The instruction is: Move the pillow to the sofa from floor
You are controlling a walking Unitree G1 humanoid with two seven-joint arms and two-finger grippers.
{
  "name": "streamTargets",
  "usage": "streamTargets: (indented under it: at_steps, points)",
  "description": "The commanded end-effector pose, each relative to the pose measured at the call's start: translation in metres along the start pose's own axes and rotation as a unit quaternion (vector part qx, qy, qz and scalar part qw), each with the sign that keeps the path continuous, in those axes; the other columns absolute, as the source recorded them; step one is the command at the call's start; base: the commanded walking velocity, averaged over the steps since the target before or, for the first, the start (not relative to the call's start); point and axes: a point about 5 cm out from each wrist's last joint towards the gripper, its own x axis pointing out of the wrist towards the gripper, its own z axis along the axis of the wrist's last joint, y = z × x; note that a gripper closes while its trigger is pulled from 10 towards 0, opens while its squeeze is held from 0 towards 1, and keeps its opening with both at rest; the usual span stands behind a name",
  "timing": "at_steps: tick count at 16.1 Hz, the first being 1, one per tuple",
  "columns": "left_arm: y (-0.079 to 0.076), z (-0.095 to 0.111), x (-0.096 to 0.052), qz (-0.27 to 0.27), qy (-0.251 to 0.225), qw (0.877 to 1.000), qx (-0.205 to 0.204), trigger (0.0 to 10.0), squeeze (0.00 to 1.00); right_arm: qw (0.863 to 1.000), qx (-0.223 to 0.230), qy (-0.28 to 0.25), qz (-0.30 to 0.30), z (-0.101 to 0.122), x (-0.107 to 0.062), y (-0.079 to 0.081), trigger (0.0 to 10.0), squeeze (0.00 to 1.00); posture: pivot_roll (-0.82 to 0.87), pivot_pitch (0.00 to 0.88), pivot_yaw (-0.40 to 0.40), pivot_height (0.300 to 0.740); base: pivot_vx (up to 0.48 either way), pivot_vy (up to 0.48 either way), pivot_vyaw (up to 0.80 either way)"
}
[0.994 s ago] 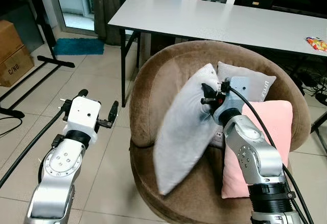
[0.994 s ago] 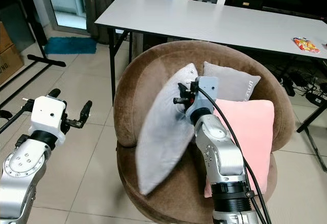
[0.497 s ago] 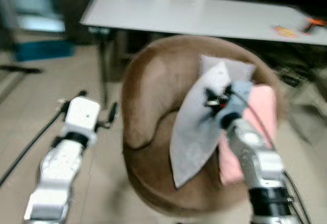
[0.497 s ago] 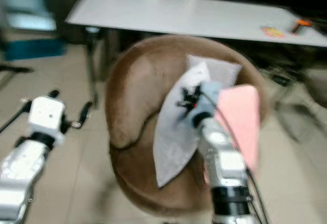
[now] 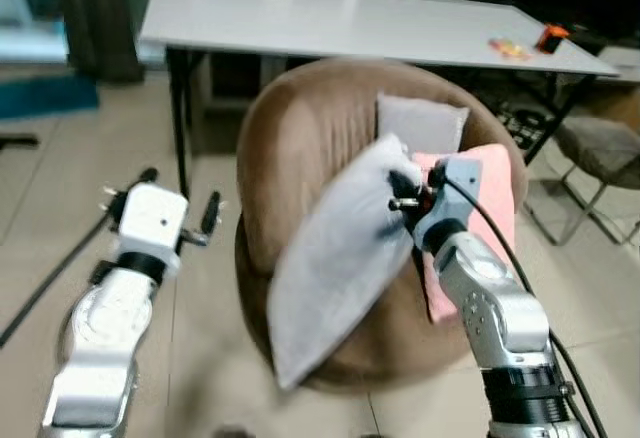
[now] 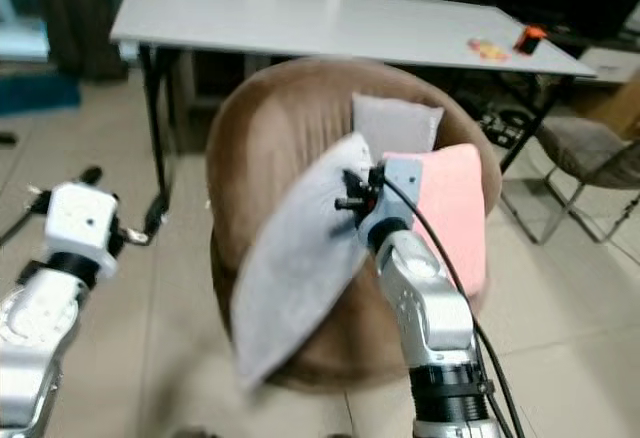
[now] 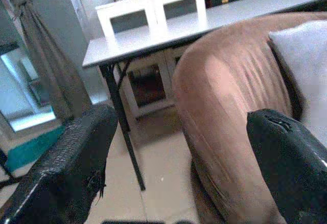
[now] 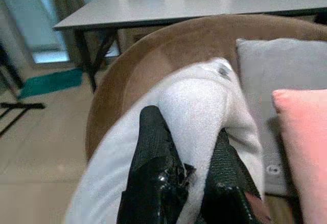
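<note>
Pillow: large light-grey fabric pillow [image 5: 335, 268], held up tilted over the front left part of the sofa's seat, its lower corner hanging past the seat's front edge, its upper corner pinched.
Right gripper: the right gripper [image 8: 186, 157] has its two black fingers [image 8: 153, 147] clamped together on the upper corner of the grey pillow, with fabric bunched between them; the silver arm reaches up from the lower right.
Sofa: round brown plush sofa chair [image 5: 300, 128] with a high curved back; the grey pillow hangs in front of that back, not resting against it.
In the sofa: a smaller grey square cushion [image 5: 420, 123] stands against the back's top edge; a pink cushion [image 5: 490, 183] stands at the right side of the seat, just beside the right gripper's wrist and in front of the smaller grey cushion.
Left gripper: the left gripper [image 5: 178, 212] hovers over the tiled floor [image 5: 40, 228] to the left of the sofa, its fingers [image 7: 71, 157] spread wide apart and holding nothing.
Table: long white table [image 5: 330, 23] on black legs behind the sofa; a small colourful packet [image 5: 510, 48] and a small orange object [image 5: 549, 36] lie near its right end.
Beside: a grey chair [image 5: 600, 148] stands at the right, well apart from the sofa.
Floor: a teal mat [image 5: 50, 96] lies far left near a dark curtain [image 5: 85, 13].
</note>
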Motion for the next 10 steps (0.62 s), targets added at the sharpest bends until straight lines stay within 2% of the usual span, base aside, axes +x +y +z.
streamTargets:
  at_steps: [1, 5, 10]
  points:
    - [-0.0071, 0.0013, 0.0017, -0.004, -0.001, 1.0, -0.012, 10.0, 0.0, 0.999, -0.017, -0.034, -0.017, 0.0168, -0.0022, -0.0116, 10.0, 0.0, -0.02, 0.0, -0.084, 0.74, 0.0, 0.0, 0.0]
    - [-0.0041, 0.0004, 0.0015, 0.008, 0.004, 1.0, -0.006, 10.0, 0.0, 0.999, -0.021, -0.032, -0.019, 0.0168, -0.0011, -0.0129, 10.0, 0.0, -0.01, 0.0, -0.089, 0.74, 0.0, 0.0, 0.0]
    - [-0.004, 0.0025, 0.002, 0.003, -0.004, 1.0, -0.023, 10.0, 0.0, 0.999, -0.014, -0.036, -0.038, 0.0173, 0.0, -0.0174, 10.0, 0.0, -0.01, 0.0, -0.089, 0.74, 0.0, 0.0, 0.0]
